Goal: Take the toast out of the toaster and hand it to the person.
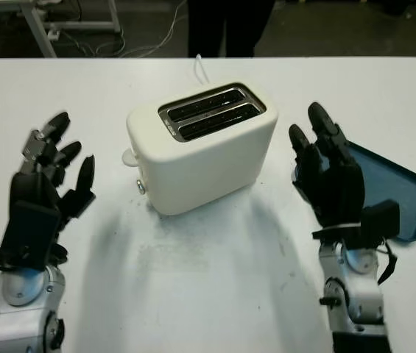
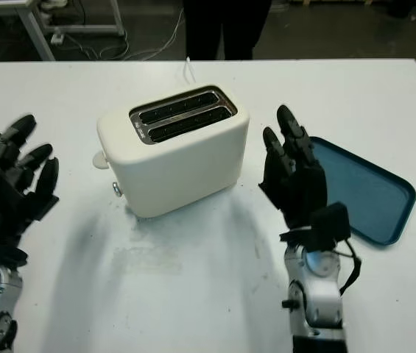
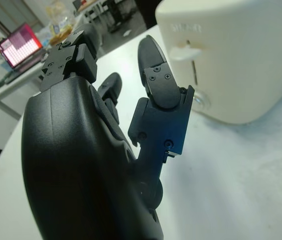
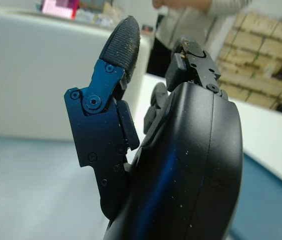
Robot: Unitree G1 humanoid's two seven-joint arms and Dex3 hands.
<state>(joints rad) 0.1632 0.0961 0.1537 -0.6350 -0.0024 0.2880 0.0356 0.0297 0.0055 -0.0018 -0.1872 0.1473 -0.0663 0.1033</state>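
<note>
1. The toaster (image 1: 202,147) is cream-white and stands upright near the middle of the white table (image 1: 208,294), turned at a slight angle. Its two top slots look dark, and no toast can be made out standing up from them; whether a slice sits down inside cannot be told.
2. A lever and a small knob are on the toaster's end face, on the side toward the left hand. A white cable (image 1: 200,68) runs from behind it toward the table's far edge.
3. The left hand (image 1: 49,184) is held up above the table to the left of the toaster, apart from it, open and holding nothing.
4. The right hand (image 1: 328,173) is raised just to the right of the toaster, near its side wall but not touching, also open and empty.
5. A blue tray (image 1: 403,195) lies flat on the table behind and to the right of the right hand.
6. A person (image 1: 230,26) in dark trousers and a light-coloured top stands at the table's far side, behind the toaster.
</note>
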